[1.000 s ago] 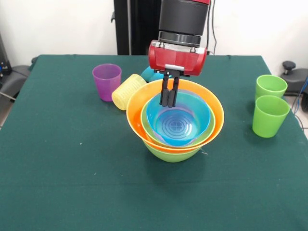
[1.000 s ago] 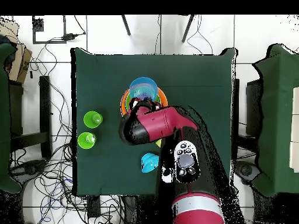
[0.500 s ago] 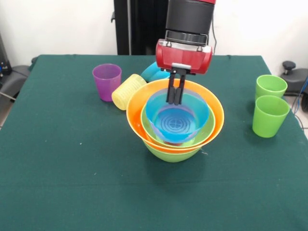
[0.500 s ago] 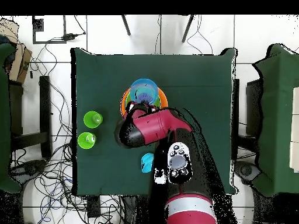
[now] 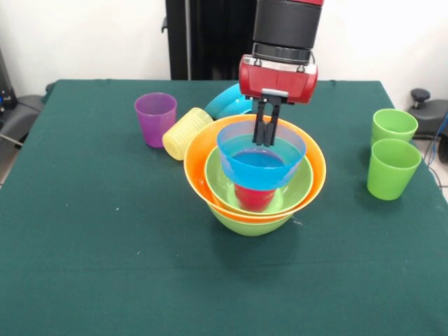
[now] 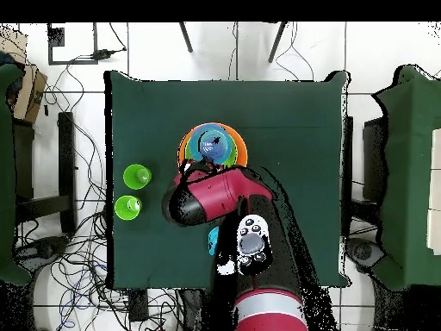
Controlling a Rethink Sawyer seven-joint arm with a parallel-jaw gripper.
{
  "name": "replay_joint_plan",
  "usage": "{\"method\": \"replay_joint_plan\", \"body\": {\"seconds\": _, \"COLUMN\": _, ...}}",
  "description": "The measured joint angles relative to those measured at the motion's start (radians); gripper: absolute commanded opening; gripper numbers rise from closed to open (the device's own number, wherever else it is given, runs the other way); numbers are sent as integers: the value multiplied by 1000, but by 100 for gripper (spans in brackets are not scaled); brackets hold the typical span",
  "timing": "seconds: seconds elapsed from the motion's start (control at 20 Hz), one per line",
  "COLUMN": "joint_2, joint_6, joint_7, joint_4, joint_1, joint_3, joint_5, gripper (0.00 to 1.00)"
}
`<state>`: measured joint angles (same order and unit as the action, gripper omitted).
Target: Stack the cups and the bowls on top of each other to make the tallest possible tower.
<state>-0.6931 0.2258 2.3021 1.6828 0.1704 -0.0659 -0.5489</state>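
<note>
Our gripper, clamped on the blue bowl's 12 o'clock rim, should center it level over the red cup.

The tower stands near the middle of the tabletop: a bowl at the bottom, a wider bowl nested in it, another bowl inside that, and a cup upright in the innermost one. Above the cup hangs a smaller bowl, held at its far rim by the gripper coming down from above. In the front view, a tipped cup lies just left of the tower, touching its rim, with an upright cup beside it further left. Another bowl lies behind the tower. Two cups stand close together, one behind the other, well apart to the right
</note>
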Motion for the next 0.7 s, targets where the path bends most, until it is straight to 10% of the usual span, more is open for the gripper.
{"method": "replay_joint_plan", "body": {"seconds": 0.7, "joint_2": -30, "joint_6": 0, "joint_7": 0, "joint_4": 14, "joint_1": 84, "joint_3": -36, "joint_5": 0, "gripper": 0}}
